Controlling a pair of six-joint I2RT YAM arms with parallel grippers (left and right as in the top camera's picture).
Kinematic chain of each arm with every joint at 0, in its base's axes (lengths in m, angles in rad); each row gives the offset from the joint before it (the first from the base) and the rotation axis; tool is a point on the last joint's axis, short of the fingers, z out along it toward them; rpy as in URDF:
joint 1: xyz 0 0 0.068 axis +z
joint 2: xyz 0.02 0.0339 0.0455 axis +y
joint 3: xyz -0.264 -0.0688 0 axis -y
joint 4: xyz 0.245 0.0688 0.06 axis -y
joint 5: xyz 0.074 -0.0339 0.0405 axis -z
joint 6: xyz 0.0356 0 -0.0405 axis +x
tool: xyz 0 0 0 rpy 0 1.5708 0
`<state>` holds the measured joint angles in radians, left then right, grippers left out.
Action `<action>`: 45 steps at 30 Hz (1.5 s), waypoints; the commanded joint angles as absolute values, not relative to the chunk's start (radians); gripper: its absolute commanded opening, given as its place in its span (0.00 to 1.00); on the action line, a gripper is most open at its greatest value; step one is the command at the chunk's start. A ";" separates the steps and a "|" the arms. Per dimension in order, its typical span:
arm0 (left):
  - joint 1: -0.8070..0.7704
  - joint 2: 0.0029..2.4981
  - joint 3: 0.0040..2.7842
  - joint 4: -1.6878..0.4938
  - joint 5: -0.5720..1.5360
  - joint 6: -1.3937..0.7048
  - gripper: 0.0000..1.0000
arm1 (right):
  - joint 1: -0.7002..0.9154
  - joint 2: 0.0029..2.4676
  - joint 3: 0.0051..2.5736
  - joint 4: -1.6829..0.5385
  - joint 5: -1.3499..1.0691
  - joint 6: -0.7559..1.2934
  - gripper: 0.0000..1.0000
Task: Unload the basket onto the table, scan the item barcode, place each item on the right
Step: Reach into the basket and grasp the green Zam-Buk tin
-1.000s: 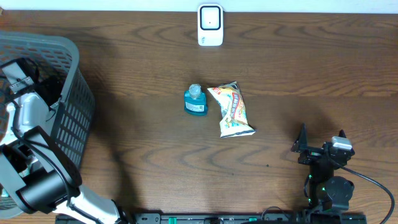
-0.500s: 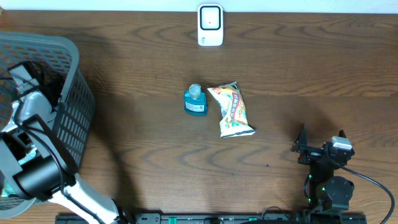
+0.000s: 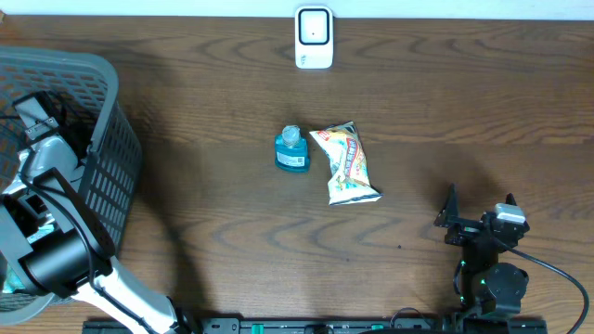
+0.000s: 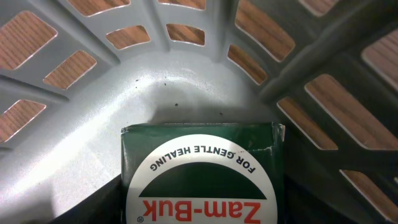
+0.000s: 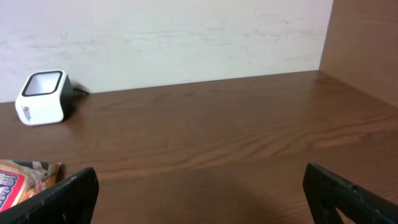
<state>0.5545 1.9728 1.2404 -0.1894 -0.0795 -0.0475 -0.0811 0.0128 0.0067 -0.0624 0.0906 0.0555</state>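
Wooden table [image 3: 445, 111]. Left gripper [image 3: 35, 113] in basket [image 3: 97, 70] over green box [image 4: 202, 171], clamp unclear; right gripper [image 5: 199, 178] apart. Pick step; next, secure, lift.

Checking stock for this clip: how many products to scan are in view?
3. A blue bottle and a snack packet lie side by side mid-table; a green Zam-Buk box sits in the grey basket. More may be hidden inside the basket.

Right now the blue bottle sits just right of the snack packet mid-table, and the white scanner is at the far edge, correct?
Not quite. The blue bottle sits just left of the snack packet, not right of it, as the overhead view shows. The white scanner is indeed at the far edge.
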 commanded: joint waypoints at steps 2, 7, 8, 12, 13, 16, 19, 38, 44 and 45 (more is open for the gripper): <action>0.554 1.960 1.236 -0.236 -0.082 -0.031 0.64 | -0.084 0.009 0.006 -0.064 0.099 0.044 0.99; 0.554 1.838 1.236 -0.285 -0.082 -0.038 0.64 | -0.084 0.009 0.006 -0.064 0.099 0.044 0.99; 0.554 1.801 1.236 -0.297 -0.082 -0.041 0.64 | -0.084 0.009 0.006 -0.064 0.099 0.044 0.99; 0.554 1.651 1.236 -0.357 -0.082 -0.099 0.64 | -0.084 0.009 0.006 -0.064 0.099 0.044 0.99; 0.554 1.613 1.236 -0.375 -0.082 -0.119 0.64 | -0.084 0.009 0.006 -0.065 0.099 0.044 0.99; 0.554 1.494 1.236 -0.434 -0.081 -0.188 0.64 | -0.084 0.009 0.006 -0.064 0.099 0.044 0.99; 0.554 1.384 1.236 -0.492 -0.035 -0.209 0.64 | -0.084 0.009 0.006 -0.064 0.099 0.044 0.99; 0.399 0.991 1.236 -0.644 0.125 -0.220 0.64 | -0.084 0.009 0.006 -0.064 0.099 0.044 0.99; 0.223 0.932 1.236 -0.606 0.124 -0.223 0.64 | -0.084 0.009 0.006 -0.064 0.099 0.044 0.99; 0.190 0.926 1.236 -0.598 0.125 -0.224 0.64 | -0.084 0.009 0.006 -0.064 0.099 0.044 0.99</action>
